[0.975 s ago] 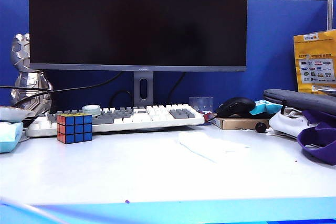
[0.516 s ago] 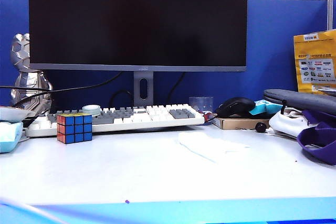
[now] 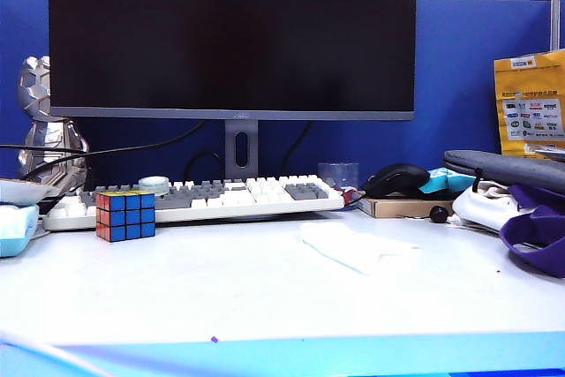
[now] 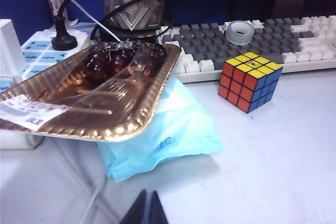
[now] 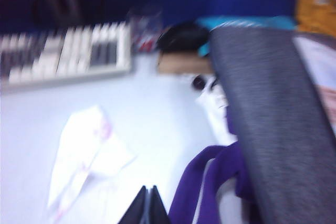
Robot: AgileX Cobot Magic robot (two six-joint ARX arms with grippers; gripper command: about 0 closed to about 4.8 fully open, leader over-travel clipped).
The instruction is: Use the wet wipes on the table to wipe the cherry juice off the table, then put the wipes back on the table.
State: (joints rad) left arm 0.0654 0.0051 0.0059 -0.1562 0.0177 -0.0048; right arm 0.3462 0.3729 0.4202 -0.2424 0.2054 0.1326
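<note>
The left hand (image 4: 148, 209) is seen closed and empty, held low over the surface (image 3: 221, 289) near a blue pack (image 4: 173, 129) and the Rubik's cube (image 4: 249, 81). The wet wipes (image 3: 353, 245) lie crumpled at about four o'clock from the keyboard (image 3: 203, 199). The right hand (image 5: 148, 206) is closed and empty, poised beside purple fabric (image 5: 202, 187).

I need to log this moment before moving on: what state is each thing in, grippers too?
wet wipes: crumpled, pink-stained, lying free on the table.
cherry juice: one small spot near the front edge.
monitor: screen dark.
Rubik's cube: upright before the keyboard.
gold tray: holds cherries, tilted on the blue pack.
left gripper: shut, empty, above the table.
right gripper: shut, empty, above the table beside the wipe.
</note>
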